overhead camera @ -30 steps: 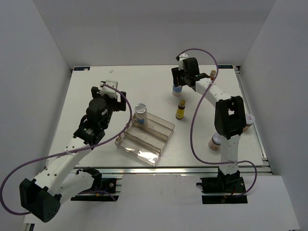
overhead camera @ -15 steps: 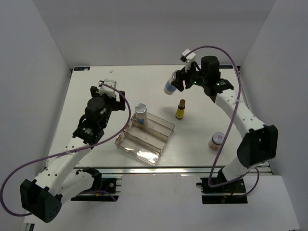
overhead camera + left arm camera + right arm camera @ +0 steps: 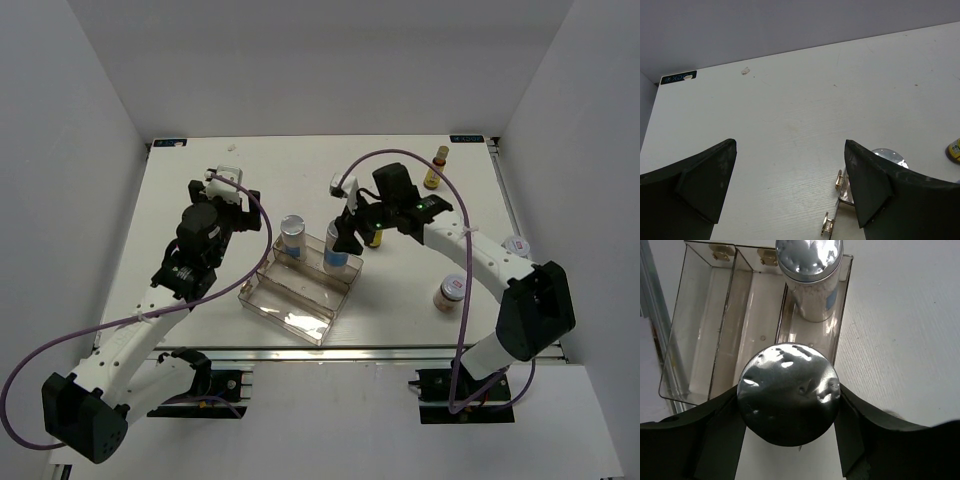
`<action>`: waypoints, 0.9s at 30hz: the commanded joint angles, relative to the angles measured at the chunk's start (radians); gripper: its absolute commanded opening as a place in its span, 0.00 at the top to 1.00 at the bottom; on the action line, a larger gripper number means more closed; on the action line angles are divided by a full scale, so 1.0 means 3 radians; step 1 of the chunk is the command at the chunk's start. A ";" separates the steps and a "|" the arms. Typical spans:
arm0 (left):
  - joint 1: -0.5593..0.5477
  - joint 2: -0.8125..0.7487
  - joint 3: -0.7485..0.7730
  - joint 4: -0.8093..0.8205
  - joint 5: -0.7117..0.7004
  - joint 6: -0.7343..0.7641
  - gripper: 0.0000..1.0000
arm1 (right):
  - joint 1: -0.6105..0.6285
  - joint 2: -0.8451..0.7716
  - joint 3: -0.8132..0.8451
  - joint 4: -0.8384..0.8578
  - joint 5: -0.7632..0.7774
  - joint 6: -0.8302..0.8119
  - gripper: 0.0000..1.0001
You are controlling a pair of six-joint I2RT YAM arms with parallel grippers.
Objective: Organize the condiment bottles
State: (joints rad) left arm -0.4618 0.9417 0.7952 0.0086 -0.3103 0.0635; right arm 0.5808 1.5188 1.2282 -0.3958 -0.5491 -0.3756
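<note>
My right gripper [image 3: 345, 236] is shut on a silver-capped bottle [image 3: 336, 250] with a blue-white label, holding it upright at the right end of the clear tray's [image 3: 290, 305] far compartment. From the right wrist its cap [image 3: 788, 392] fills the space between the fingers [image 3: 865, 425]. A second silver-capped bottle [image 3: 292, 237] [image 3: 810, 275] stands at the other end of that compartment. One yellow bottle [image 3: 436, 167] is at the back right. Two pinkish jars [image 3: 450, 293] [image 3: 516, 245] sit on the right. My left gripper [image 3: 228, 182] [image 3: 790, 185] hangs open over bare table.
The tray [image 3: 700, 340] has three long compartments, and the two nearer ones hold nothing. Its gold hinges [image 3: 839, 179] show in the left wrist view beside the standing bottle's cap [image 3: 888, 154]. A yellow bit [image 3: 955, 150] shows at that view's right edge. White walls enclose the table.
My right arm has carried the silver-capped bottle from the back of the table forward and left to the tray. The left arm has not moved.
</note>
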 commanded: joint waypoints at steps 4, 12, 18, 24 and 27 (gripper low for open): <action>0.0015 -0.0066 -0.0002 0.0048 0.0022 -0.0017 0.02 | 0.0089 0.0178 0.0237 0.0220 0.0092 0.0050 1.00; 0.0021 -0.0076 -0.0002 0.0048 0.0037 -0.0017 0.02 | 0.0166 0.0572 0.0441 0.0358 0.0235 0.0229 1.00; 0.0021 -0.0076 -0.0012 0.0053 0.0027 -0.0012 0.02 | 0.0206 0.0654 0.0472 0.0613 0.0302 0.0362 0.87; 0.0031 -0.0066 -0.0007 0.0058 0.0037 -0.0012 0.02 | 0.0314 0.0669 0.0406 0.0711 0.0383 0.0383 0.53; 0.0036 -0.0061 -0.0007 0.0053 0.0043 -0.0007 0.02 | 0.0345 0.0664 0.0370 0.0711 0.0439 0.0367 0.30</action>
State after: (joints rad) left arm -0.4595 0.9405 0.7944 0.0090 -0.3088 0.0631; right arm 0.6704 1.7233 1.3075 -0.2588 -0.4252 -0.2726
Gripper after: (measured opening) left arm 0.980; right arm 0.678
